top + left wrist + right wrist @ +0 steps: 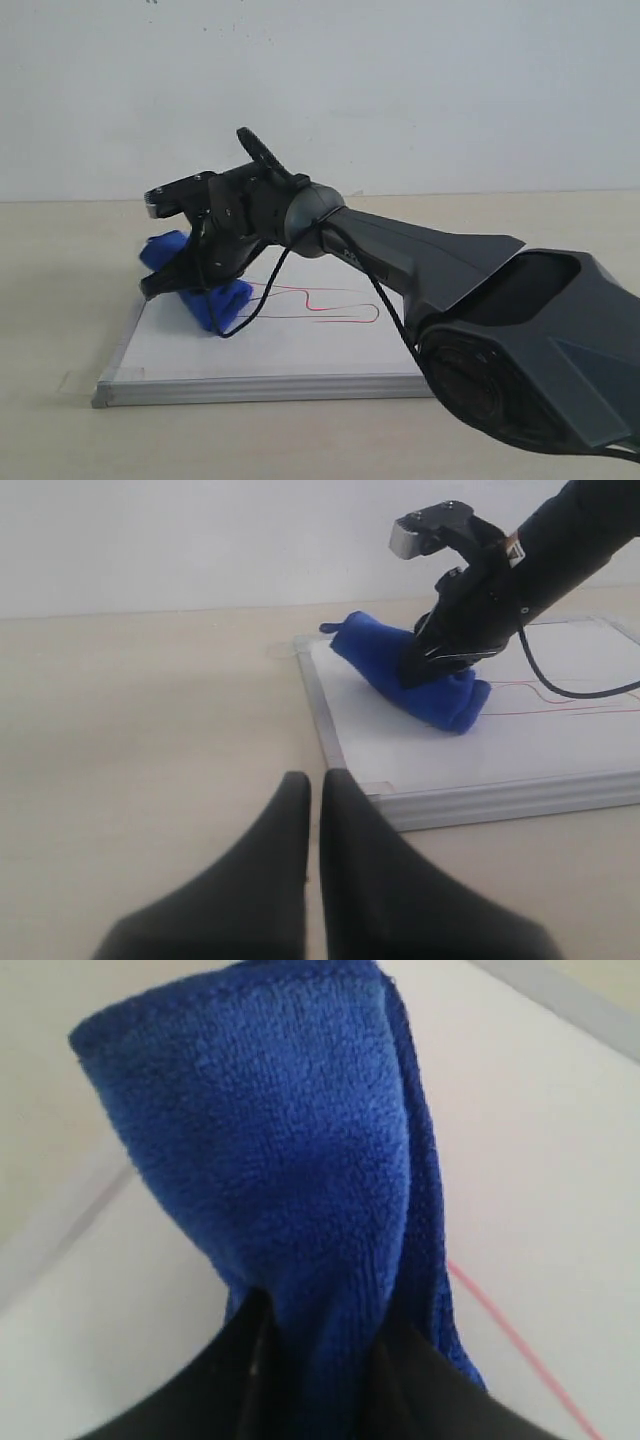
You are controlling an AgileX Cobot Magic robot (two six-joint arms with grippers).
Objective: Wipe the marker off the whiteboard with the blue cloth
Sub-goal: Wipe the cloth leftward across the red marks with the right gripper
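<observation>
Blue fleece catches my eye first: the blue cloth is pinched in the right pincer, whose black fingers are closed on the middle of the bundle. The cloth sits over the left part of the whiteboard, which lies flat on the beige worktop. Its long axis slants. The higher end points back and left, out past the board's left frame. The lower end points forward and right and touches the white surface right at the left end of the marker, a thin red line that wiggles to the right and loops back.

In the exterior view the right arm covers much of the board's right side. Only the left wrist view shows the left pincer. It is over the worktop rather than the board, near the board's corner, with its two fingers drawn together to a thin slit and nothing between them. That view also shows a black cable drooping from the right arm over the board.

The right wrist view alone gives the close look: looped pile, a stitched edge, two dark fingers squeezing the cloth from either side, and a stretch of red line on the board beside it.
</observation>
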